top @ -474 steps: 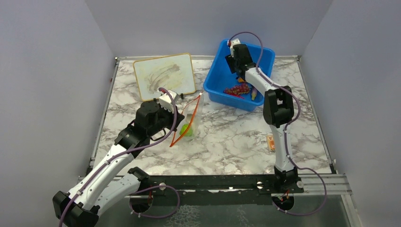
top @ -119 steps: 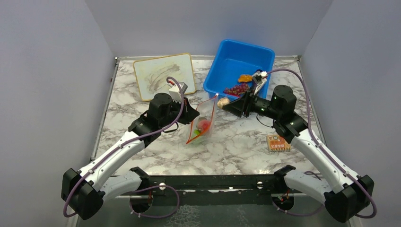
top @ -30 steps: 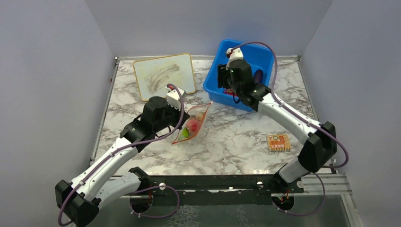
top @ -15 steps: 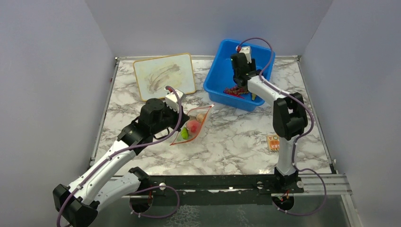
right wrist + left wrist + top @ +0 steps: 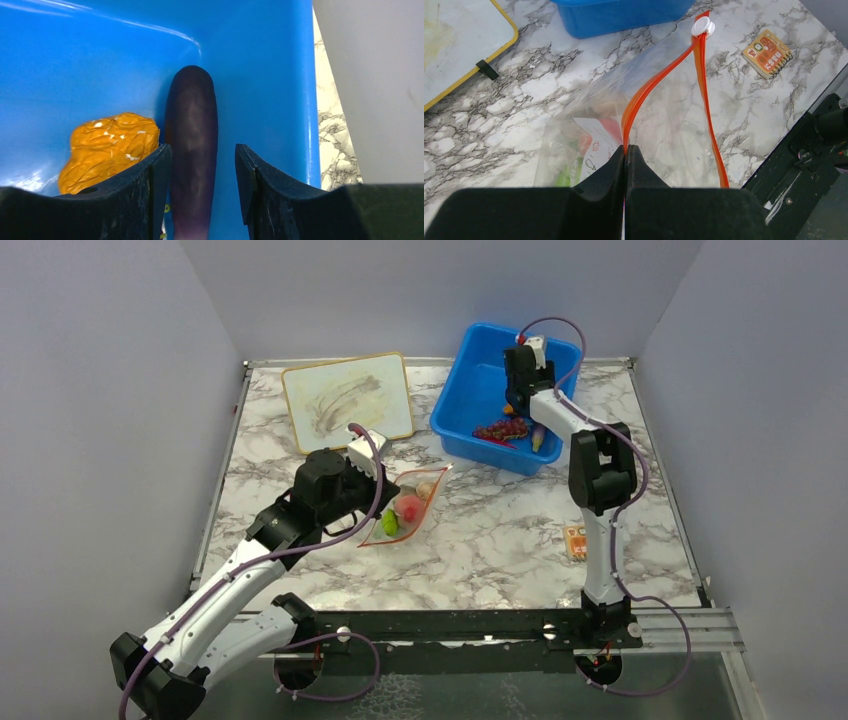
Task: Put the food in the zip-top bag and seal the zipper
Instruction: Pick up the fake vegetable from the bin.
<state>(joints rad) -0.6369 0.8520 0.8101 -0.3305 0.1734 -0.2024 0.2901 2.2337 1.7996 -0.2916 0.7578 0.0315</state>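
The clear zip-top bag (image 5: 405,512) lies on the table with its mouth open. Inside are a green lime (image 5: 390,524), a pink peach (image 5: 408,505) and white garlic (image 5: 425,488). My left gripper (image 5: 374,483) is shut on the orange-red zipper (image 5: 659,75) strip, seen at its fingertips in the left wrist view (image 5: 626,149). My right gripper (image 5: 520,388) is open inside the blue bin (image 5: 465,405). Its jaws stand on either side of the purple eggplant (image 5: 192,125), not closed on it. The orange piece (image 5: 112,150) lies beside it. The dark red grape bunch (image 5: 500,428) lies in the bin.
A whiteboard (image 5: 347,400) lies at the back left. A flat orange card (image 5: 574,540) lies at the right, also in the left wrist view (image 5: 769,52). The zipper's white slider (image 5: 702,25) sits at the bag's far end near the bin (image 5: 624,17).
My right gripper has moved right within the bin, over the eggplant. My left gripper still holds the bag's strip, almost unmoved; garlic was added to the bag earlier.
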